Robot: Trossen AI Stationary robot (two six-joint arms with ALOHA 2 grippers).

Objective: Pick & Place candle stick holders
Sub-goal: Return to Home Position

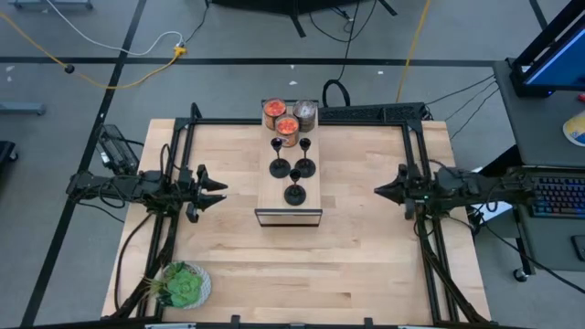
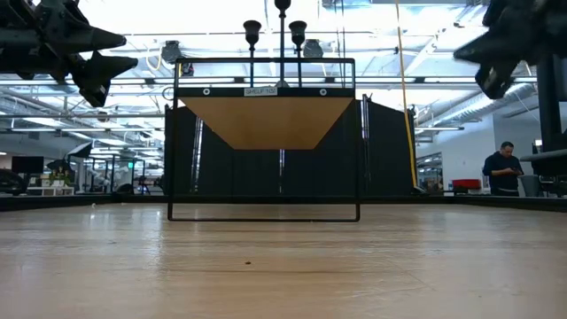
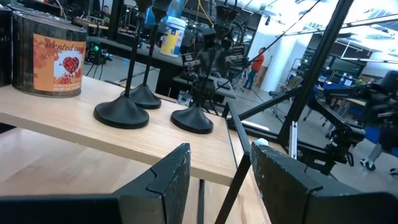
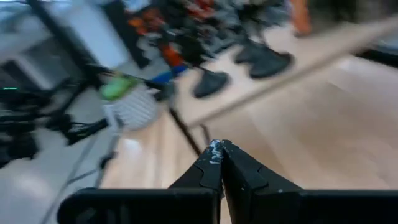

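The three candle stick holders (image 1: 294,194) stand upright, stems vertical, clustered on top of the shelf (image 1: 314,196) at the middle of the desk (image 1: 366,274). The left tool (image 1: 219,193), fingers spread and empty, hangs beside the shelf, slightly nearer than the right tool (image 1: 377,190), pinched closed on nothing. Both point inward at the holders, so going home likely needs only a pull outward

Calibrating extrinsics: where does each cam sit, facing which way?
High: overhead, straight down on the table; both arms, left claw, right claw.
Low: table-top height, level toward the shelf; both claws hang in upper corners.
Left wrist: on left arm, past its open claw at the candle stick holders.
Right wrist: on right arm, past its shut claw toward the shelf.
Shared: all four see the candle stick holders.
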